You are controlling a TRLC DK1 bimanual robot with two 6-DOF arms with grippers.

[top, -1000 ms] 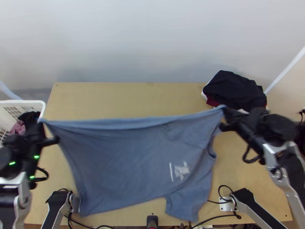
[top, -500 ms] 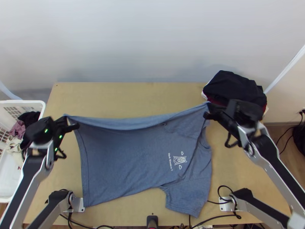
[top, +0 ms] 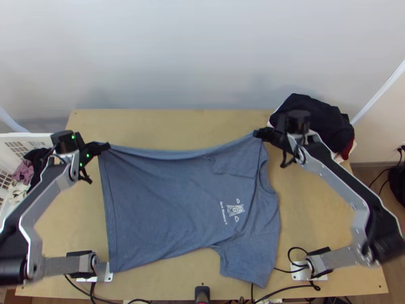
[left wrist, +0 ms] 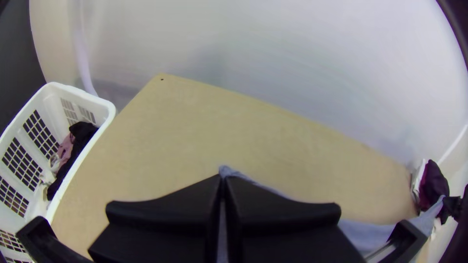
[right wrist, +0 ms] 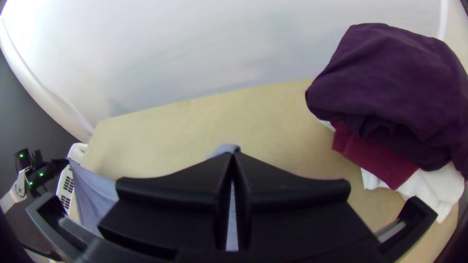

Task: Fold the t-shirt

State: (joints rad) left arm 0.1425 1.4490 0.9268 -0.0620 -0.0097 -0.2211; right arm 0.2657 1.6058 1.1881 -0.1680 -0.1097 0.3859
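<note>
Blue tee edge now nearer tbl back, L claw & R claw clamped on it.

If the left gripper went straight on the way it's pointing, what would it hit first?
Probably the wooden table, which lies ahead of the left gripper; its tilt is hard to judge, so it might pass over toward the white backdrop instead.
</note>
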